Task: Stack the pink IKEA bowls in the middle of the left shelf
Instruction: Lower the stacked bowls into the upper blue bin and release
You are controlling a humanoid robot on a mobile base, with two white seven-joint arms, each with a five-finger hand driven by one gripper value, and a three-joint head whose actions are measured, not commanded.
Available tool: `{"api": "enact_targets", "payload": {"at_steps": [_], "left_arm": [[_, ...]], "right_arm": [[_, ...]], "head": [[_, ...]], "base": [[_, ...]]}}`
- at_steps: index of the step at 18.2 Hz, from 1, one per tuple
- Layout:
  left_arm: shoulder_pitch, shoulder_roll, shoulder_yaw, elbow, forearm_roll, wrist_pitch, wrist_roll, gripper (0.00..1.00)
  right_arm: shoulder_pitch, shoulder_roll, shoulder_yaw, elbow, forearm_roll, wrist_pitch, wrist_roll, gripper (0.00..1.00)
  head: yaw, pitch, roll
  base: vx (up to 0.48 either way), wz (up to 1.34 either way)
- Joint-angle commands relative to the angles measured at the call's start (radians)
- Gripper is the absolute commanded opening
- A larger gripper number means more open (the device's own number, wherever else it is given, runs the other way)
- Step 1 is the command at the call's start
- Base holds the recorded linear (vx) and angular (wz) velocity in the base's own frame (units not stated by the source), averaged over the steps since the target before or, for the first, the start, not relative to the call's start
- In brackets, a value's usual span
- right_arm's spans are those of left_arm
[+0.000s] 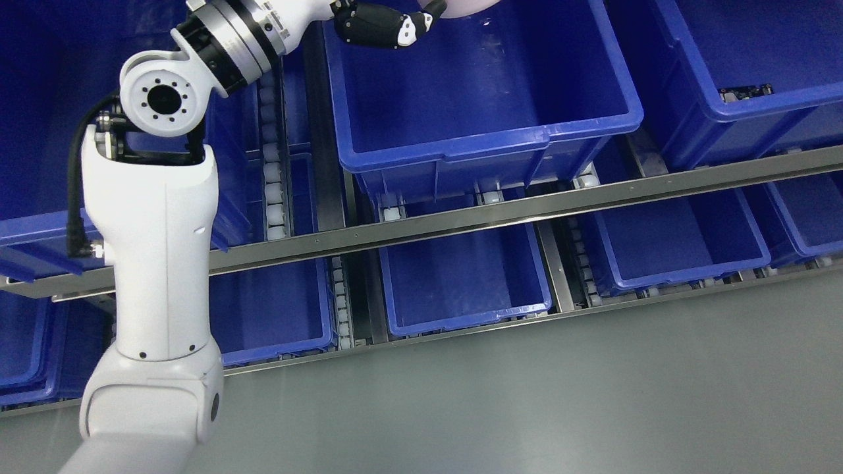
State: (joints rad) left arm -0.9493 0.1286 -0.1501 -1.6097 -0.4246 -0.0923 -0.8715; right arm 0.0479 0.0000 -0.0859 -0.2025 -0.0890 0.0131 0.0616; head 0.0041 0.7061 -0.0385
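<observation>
Bowl: where the top edge cuts the view, a pale pink bowl [469, 6] shows as a smooth curved sliver above the middle blue bin [484, 131].
Left hand: black-and-white fingers [382, 25] curl against the bowl's left rim — clamped on it, as far as the crop shows.
Left arm: glossy white shell [158, 263] rising from the lower left, with a round jointed elbow, a ribbed metal wrist ring and a black cable down its side.
Bin: deep, hard moulded plastic with a thick rolled lip, its floor bare.
Shelf: brushed metal rails [527, 214] running slantwise — white rollers between the lanes.
Neighbours: more blue bins [678, 243] left, right and on the tier below.
Floor: flat grey, faintly shiny [593, 395].
</observation>
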Motion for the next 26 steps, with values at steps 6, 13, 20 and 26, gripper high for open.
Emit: {"api": "enact_targets", "payload": {"at_steps": [6, 13, 20, 26], "left_arm": [[-0.028, 0.011, -0.164, 0.155, -0.023, 0.003, -0.020, 0.10], [-0.014, 0.013, -0.163, 0.166, -0.065, 0.005, -0.018, 0.36], [-0.008, -0.111, 0.120, 0.154, -0.048, 0.008, -0.001, 0.59], [0.099, -0.111, 0.161, 0.137, 0.343, 0.089, 0.715, 0.93]], "right_arm": [[0.000, -0.017, 0.000, 0.000, 0.000, -0.001, 0.000, 1.00], [0.000, -0.017, 0.000, 0.000, 0.000, -0.001, 0.000, 1.00], [0.000, -0.017, 0.000, 0.000, 0.000, -0.001, 0.000, 1.00], [0.001, -0.017, 0.000, 0.000, 0.000, -0.001, 0.000, 1.00]], "head": [[0.0000, 0.000, 0.000], [0.0000, 0.000, 0.000], [0.0000, 0.000, 0.000], [0.0000, 0.000, 0.000]], "base": [[0.001, 0.00], [0.000, 0.00], [0.000, 0.00], [0.000, 0.00]]}}
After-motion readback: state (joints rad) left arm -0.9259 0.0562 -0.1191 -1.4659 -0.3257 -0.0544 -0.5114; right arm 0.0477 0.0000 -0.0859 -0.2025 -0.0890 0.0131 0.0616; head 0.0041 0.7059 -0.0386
